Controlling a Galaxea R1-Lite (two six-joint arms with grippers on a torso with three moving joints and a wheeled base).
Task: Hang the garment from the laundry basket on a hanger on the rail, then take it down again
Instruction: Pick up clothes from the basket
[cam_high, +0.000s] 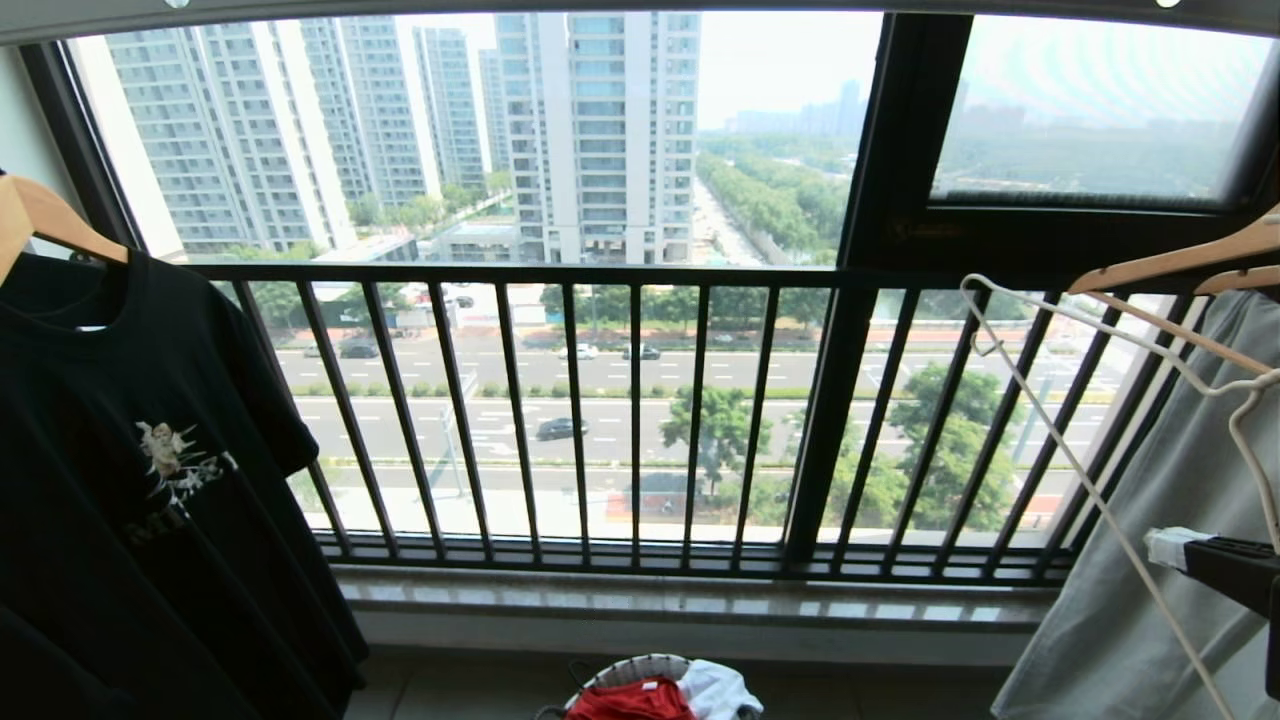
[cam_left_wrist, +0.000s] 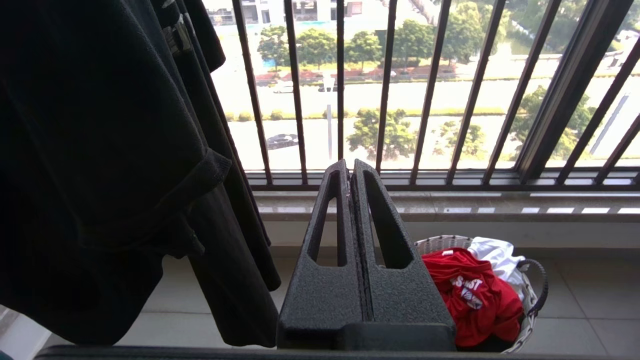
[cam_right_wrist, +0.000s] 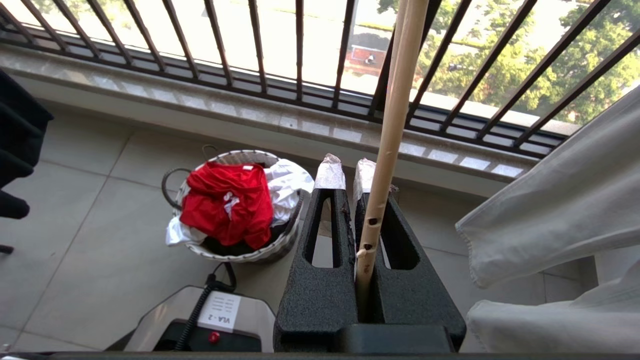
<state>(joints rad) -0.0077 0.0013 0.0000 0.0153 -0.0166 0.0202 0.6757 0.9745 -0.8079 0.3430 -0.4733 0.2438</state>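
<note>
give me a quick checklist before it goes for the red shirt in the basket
1. Hanger held in right gripper: ok, shut on it.
2. Left gripper empty: ok.
3. Left gripper open for a grab: not ok, shut.
4. Red garment lying on top in the laundry basket: ok.
5. Garment's neck opening easy to find: cannot tell, it lies crumpled.

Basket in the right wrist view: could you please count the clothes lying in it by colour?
Red T-shirt: 1
White garment: 1
Total: 2
</note>
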